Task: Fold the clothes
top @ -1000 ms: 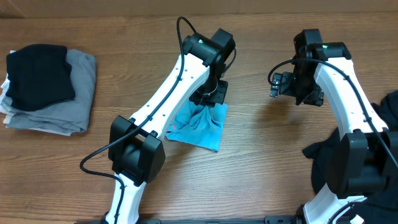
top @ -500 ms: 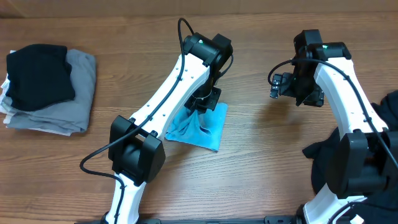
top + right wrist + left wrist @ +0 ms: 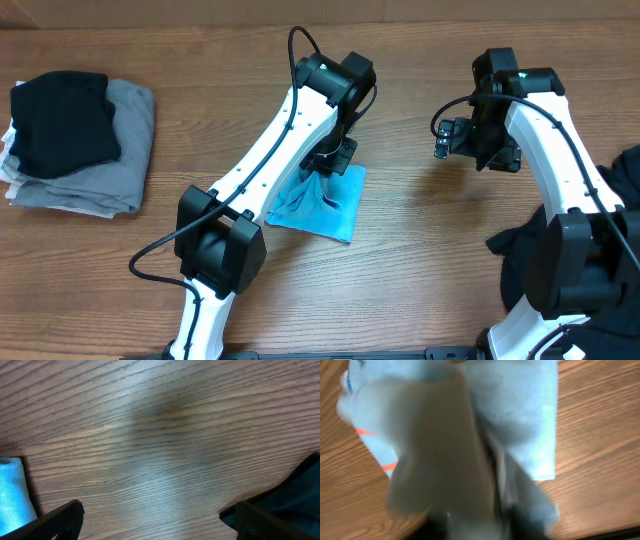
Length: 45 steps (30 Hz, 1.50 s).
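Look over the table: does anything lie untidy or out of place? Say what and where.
The light-blue T-shirt at mid-table is bunched into a peak under the left gripper, not flat. Black garments sprawl unfolded at the right edge, unlike the neat folded stack far left.

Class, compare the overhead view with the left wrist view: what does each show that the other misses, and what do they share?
Only overhead: the left arm and right arm, the left claw letting go of a peak of fabric, a folded stack at far left, black garments at right. Only left wrist: red print on the fabric's edge, seen close up. Both: the light-blue T-shirt and the wooden table.
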Each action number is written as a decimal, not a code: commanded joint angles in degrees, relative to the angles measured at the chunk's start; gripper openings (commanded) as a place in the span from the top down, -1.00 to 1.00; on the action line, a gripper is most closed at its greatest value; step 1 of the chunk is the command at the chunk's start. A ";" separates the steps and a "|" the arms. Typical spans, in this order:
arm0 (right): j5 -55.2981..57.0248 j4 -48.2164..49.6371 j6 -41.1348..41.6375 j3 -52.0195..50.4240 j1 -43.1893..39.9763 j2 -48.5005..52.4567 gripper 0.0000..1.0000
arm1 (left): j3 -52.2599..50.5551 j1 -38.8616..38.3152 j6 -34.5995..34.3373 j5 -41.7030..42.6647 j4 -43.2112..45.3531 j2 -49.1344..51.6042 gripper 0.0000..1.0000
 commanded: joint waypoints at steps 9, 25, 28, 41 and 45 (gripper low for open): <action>-10.54 0.28 -6.05 0.72 0.52 -0.42 -0.99 | 7.19 9.25 -2.05 4.55 1.97 -6.43 -0.26; -13.07 20.20 -9.33 -1.62 24.26 -0.13 -0.87 | -5.35 25.49 -5.40 14.25 8.26 1.20 -0.37; -10.51 23.30 -9.14 -2.60 26.86 -0.02 -0.86 | -7.74 25.35 -5.40 14.53 9.03 2.38 -0.38; -10.38 38.82 -8.55 -10.01 29.75 1.51 -0.27 | -19.89 24.57 -5.60 15.91 19.56 2.75 -0.46; -10.36 39.80 -8.55 -10.01 31.01 4.83 -0.29 | -20.39 24.52 -5.66 15.89 19.58 2.75 -0.46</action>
